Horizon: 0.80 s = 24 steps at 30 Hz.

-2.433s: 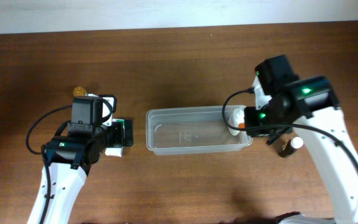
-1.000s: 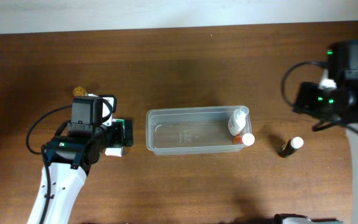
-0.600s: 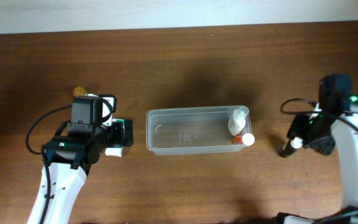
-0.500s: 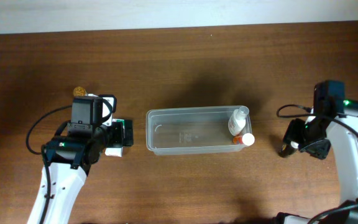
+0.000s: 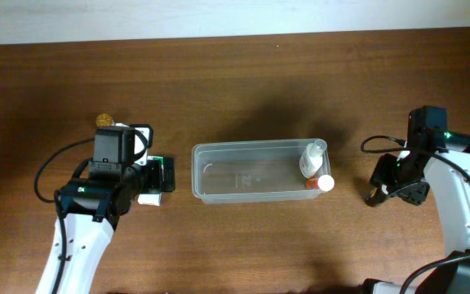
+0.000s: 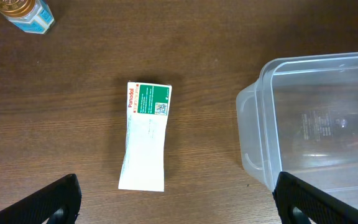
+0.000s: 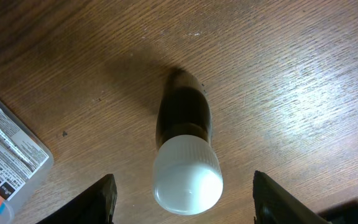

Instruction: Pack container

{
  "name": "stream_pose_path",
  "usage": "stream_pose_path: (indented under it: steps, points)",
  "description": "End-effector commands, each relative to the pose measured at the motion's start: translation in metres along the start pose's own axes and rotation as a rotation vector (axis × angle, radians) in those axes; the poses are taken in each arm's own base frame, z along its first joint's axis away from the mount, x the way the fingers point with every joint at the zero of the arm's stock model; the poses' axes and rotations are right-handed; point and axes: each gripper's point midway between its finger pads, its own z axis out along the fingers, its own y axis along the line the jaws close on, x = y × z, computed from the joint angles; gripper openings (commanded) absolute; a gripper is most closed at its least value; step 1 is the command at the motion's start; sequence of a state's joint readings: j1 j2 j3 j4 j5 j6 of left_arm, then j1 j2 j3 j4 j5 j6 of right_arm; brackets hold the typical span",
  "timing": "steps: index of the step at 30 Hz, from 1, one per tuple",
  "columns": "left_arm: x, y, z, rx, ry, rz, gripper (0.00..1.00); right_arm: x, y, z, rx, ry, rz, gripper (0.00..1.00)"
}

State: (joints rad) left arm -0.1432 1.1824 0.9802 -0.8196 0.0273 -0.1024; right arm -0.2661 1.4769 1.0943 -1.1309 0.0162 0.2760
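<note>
The clear rectangular plastic container [image 5: 243, 175] sits mid-table between the two arms. The left gripper [image 5: 164, 175] hangs just off its left end, fingers spread wide and holding nothing. In the left wrist view the container's rounded end lies nearer the right-hand finger.

Below that gripper lies a flat white-and-green cardboard carton [image 6: 145, 140], printed "Panadol" in red with a square code beside it.

The right gripper [image 7: 185, 194] is apart from the container's right end. It is only partly open, with one finger on each side of a dark bottle with a white screw cap [image 7: 184, 118], touching neither side.

A raised mark on the container's floor and a small-print label at its right corner are too fine to read.
</note>
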Motion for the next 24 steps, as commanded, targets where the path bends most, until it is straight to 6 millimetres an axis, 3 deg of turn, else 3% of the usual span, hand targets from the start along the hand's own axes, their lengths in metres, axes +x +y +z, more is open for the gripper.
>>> stream_pose_path:
  steps: [1, 7, 13, 19, 21, 24]
  points:
    - [-0.0062, -0.002, -0.0041, 0.011, -0.015, -0.011, 0.99, 0.0026, -0.0009, 0.0086, -0.002, 0.011, -0.001, 0.62]
    - [-0.0058, -0.0019, -0.004, 0.011, -0.013, -0.011, 0.99, 0.0009, 0.0003, 0.0125, -0.008, 0.006, 0.0, 0.62]
    - [-0.0057, -0.0019, -0.004, 0.011, -0.013, -0.011, 0.99, 0.0012, 0.0003, 0.0127, -0.007, 0.007, -0.001, 0.45]
    - [-0.0057, -0.0019, -0.004, 0.011, -0.013, -0.011, 1.0, 0.0012, 0.0003, 0.0127, -0.007, 0.007, -0.001, 0.37]
    - [-0.0058, -0.0019, -0.004, 0.011, -0.013, -0.011, 0.99, 0.0012, 0.0003, 0.0127, -0.007, 0.007, -0.001, 0.29]
    - [-0.0058, -0.0019, -0.004, 0.011, -0.013, -0.011, 0.99, 0.001, 0.0003, 0.0126, -0.007, 0.006, -0.001, 0.29]
